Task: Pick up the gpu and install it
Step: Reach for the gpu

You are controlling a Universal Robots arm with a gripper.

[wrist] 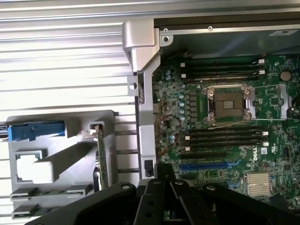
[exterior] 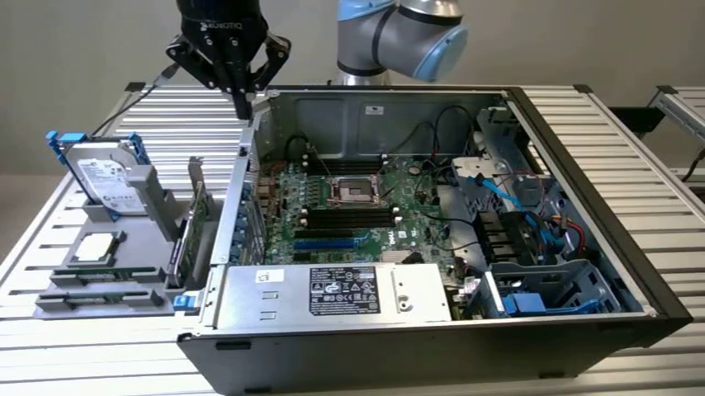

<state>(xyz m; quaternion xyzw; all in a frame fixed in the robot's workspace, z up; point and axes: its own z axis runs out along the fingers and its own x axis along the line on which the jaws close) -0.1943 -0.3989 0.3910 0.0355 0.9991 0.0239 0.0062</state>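
The gpu [exterior: 197,221] stands on its long edge in a slot of the grey parts holder [exterior: 66,307], just outside the open computer case [exterior: 617,247], on the exterior view's left. In the wrist view the gpu [wrist: 101,158] appears edge-on as a thin green strip. My gripper [exterior: 239,97] hangs above the case's rear corner, higher than the gpu and beyond it, shut with nothing in it. My gripper [wrist: 163,172] looks down on the case wall. The motherboard [exterior: 342,206] lies in the case with a blue slot [wrist: 206,165].
A silver hard drive [exterior: 105,177] with blue rails stands at the holder's back. A processor [exterior: 94,247] and narrow memory sticks [exterior: 94,280] lie in front. The case's power supply [exterior: 330,293], cables and drive cage [exterior: 551,289] crowd its front and right.
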